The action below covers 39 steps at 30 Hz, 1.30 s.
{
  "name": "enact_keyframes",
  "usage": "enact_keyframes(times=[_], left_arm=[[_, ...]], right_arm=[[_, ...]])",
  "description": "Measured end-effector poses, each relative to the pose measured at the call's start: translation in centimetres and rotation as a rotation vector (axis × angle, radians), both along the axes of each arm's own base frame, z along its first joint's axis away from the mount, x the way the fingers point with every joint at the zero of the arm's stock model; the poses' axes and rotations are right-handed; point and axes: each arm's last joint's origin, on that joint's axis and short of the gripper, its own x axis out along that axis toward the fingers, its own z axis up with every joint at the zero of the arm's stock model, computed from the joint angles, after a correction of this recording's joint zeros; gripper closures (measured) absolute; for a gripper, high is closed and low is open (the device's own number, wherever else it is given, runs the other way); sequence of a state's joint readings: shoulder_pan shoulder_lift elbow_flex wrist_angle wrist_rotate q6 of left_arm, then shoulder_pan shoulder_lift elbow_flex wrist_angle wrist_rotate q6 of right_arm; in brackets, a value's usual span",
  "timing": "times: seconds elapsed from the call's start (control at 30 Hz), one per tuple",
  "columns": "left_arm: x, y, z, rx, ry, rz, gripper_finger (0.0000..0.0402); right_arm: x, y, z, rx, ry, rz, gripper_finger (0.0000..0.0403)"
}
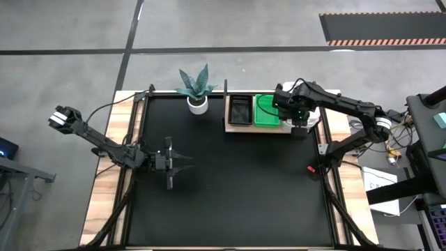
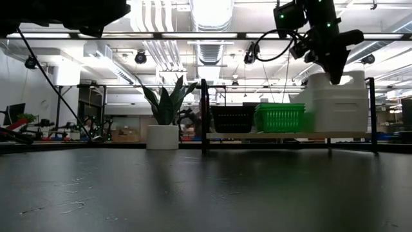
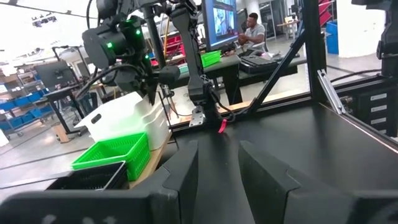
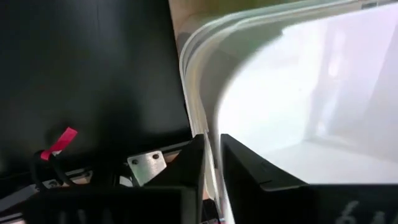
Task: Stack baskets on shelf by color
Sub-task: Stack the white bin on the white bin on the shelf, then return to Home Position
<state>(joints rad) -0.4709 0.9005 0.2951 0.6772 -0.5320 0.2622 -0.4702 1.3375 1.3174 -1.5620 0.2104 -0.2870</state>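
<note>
The left tool [image 1: 170,162] waits low over the bare middle-left of the black counter [image 1: 230,195], its two fingers [image 3: 186,168] spread apart with nothing between them, well apart from the shelf.

Farther back, along the counter's far edge, a white pot with a spiky green plant [image 1: 196,89] stands just beside the shelf's left end. The shelf [image 1: 240,128], a light wooden board in a thin black frame, carries three stacks side by side. The black baskets [image 1: 240,110] sit at its left end, the green mesh baskets [image 1: 265,111] touch them in the middle, and the white baskets [image 2: 340,103] stand at the right end, the tallest pile of the three in the low view.

The right tool [image 1: 299,123] is down at the white stack's near corner. In its wrist view the two dark fingers [image 4: 186,163] close narrowly on the rounded rim of the top white basket [image 4: 298,99], one inside the wall and one outside, so it grips that rim. A red tag [image 4: 60,142] lies on the counter edge beyond.

Past the counter, in the left wrist view, a person [image 3: 250,31] sits at a desk in the room behind.
</note>
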Motion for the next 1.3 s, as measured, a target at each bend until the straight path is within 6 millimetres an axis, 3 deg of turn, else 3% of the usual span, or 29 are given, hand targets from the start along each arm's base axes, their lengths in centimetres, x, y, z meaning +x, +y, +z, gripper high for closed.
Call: enact_keyframes(times=[0.23, 0.47, 0.63, 0.73, 0.87, 1.03, 1.13, 1.2, 1.3], left_arm=[[0.0, 0.0, 0.1, 0.002, -0.006, 0.001, 0.0302], [0.0, 0.0, 0.1, -0.002, -0.014, 0.001, 0.0302], [-0.1, 0.0, 0.0, -0.002, -0.012, 0.001, 0.0302], [-0.1, 0.0, 0.0, -0.022, -0.013, 0.0, 0.0302], [-0.1, 0.0, -0.1, -0.023, -0.011, 0.0, 0.0302], [-0.1, 0.1, -0.6, -0.03, 0.003, -0.001, 0.0302], [-0.4, 0.1, -1.2, -0.055, 0.028, -0.008, 0.0302], [-0.9, 0.0, -1.6, 0.01, 0.095, -0.023, 0.0302], [-2.3, 0.8, -1.4, 0.035, 0.148, 0.003, 0.0302]], right_arm=[[0.1, 0.0, 0.6, -0.004, -0.012, -0.009, 0.0315], [0.4, -0.1, 3.0, -0.068, -0.134, -0.17, 0.0282], [0.5, 0.2, 4.9, -0.009, -0.263, -0.267, 0.0275], [0.4, 1.3, 5.7, 0.082, -0.349, -0.324, 0.0284], [1.2, 5.0, 5.5, 0.076, -0.582, -0.144, 0.0312], [3.6, 11.8, 2.9, 0.076, -1.211, 0.292, 0.0358], [3.6, 16.0, -1.2, -0.046, -1.484, 0.581, 0.0381], [3.0, 17.5, -4.1, -0.202, -1.558, 0.688, 0.0391], [1.6, 17.6, -6.6, -0.47, -1.64, 0.752, 0.0394]])
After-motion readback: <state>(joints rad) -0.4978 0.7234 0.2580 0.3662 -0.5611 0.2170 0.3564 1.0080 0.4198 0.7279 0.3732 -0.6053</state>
